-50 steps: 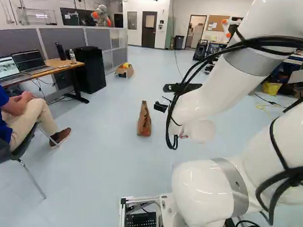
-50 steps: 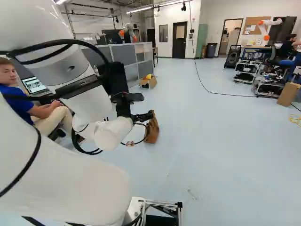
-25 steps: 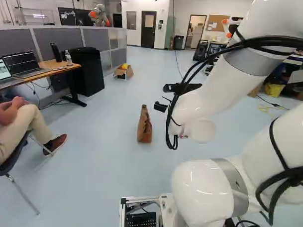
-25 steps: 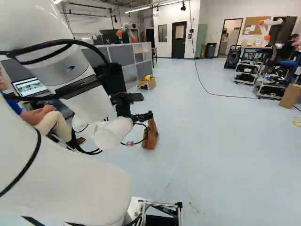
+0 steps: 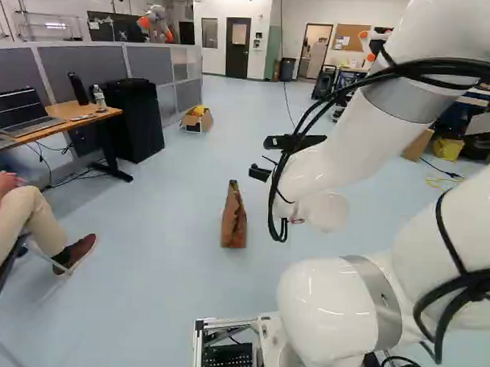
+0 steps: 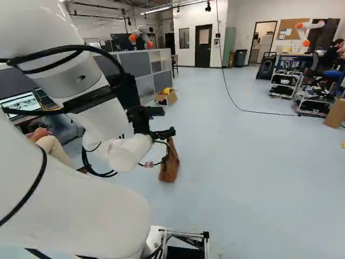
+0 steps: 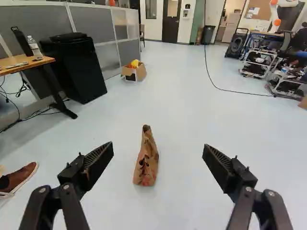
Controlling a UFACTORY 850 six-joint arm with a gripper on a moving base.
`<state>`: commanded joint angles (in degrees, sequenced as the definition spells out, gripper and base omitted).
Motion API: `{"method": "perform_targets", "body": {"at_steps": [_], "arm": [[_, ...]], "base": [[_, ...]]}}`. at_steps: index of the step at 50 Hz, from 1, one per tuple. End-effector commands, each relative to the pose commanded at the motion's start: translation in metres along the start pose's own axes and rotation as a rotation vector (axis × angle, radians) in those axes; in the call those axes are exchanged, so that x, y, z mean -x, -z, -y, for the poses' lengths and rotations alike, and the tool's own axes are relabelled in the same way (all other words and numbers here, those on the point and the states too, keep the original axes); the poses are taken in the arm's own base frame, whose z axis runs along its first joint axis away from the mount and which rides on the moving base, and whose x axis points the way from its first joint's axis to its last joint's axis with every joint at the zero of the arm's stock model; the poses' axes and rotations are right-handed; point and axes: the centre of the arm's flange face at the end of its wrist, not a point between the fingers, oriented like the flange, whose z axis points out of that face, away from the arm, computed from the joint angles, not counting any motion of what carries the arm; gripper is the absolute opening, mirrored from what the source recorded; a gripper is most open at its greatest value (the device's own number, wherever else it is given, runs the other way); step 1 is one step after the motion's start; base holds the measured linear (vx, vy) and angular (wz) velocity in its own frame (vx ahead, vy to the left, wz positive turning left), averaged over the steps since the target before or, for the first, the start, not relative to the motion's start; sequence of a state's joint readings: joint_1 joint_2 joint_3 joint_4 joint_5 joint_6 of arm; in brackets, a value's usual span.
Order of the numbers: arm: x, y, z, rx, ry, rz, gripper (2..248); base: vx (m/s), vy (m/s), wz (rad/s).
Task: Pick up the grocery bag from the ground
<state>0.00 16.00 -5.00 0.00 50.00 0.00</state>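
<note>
The base is being driven ahead and seemingly turned slightly toward one o'clock: the whole scene is sliding in both base views, with the grocery bag (image 7: pixel 146 163) now being seen nearer. Against the joint at the foot of those views, the arm (image 5: pixel 338 158) is being held in the same pose. No shift of the bag on the floor (image 5: pixel 169 269) is being shown.

With twelve o'clock being taken as straight ahead of the gripper (image 7: pixel 158 147), the bag is being seen just on the eleven side of twelve, standing upright on the floor, its narrow top being pointed upward. The cardboard box (image 7: pixel 135 72) is being seen beyond it, toward eleven, and the desk (image 7: pixel 29 64) toward ten.

The jaws are being kept wide apart, with nothing being grasped.

The approach, judging by this, is being carried out; the lift is not yet being attempted. Next, the remaining gap is to be closed, the aim being eased toward eleven, and the gripper is to be lowered so that the bag's narrow top is being straddled before any closing. If lowered off-centre, the bag could end up being tipped by a finger.
</note>
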Motion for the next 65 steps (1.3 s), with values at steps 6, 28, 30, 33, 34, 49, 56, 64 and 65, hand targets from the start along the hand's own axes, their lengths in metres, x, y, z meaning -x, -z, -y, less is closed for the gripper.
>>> {"method": "perform_targets", "body": {"at_steps": [6,28,30,33,34,49,56,64,65], "arm": [[0.0,0.0,0.0,0.0,0.0,0.0,247],[0.0,0.0,0.0,0.0,0.0,0.0,247],[0.0,0.0,0.0,0.0,0.0,0.0,247],[0.0,0.0,0.0,0.0,0.0,0.0,247],[0.0,0.0,0.0,0.0,0.0,0.0,247],[0.0,0.0,0.0,0.0,0.0,0.0,247],[0.0,0.0,0.0,0.0,0.0,0.0,247],[0.0,0.0,0.0,0.0,0.0,0.0,247],[0.0,0.0,0.0,0.0,0.0,0.0,247]], "base": [[0.31,0.004,-0.031],[0.3,0.031,-0.04],[0.271,0.061,-0.047],[0.297,0.078,-0.028],[0.273,0.073,-0.037],[0.203,0.046,-0.017],[0.0,0.0,0.0],[0.0,0.0,0.0],[0.0,0.0,0.0]]}}
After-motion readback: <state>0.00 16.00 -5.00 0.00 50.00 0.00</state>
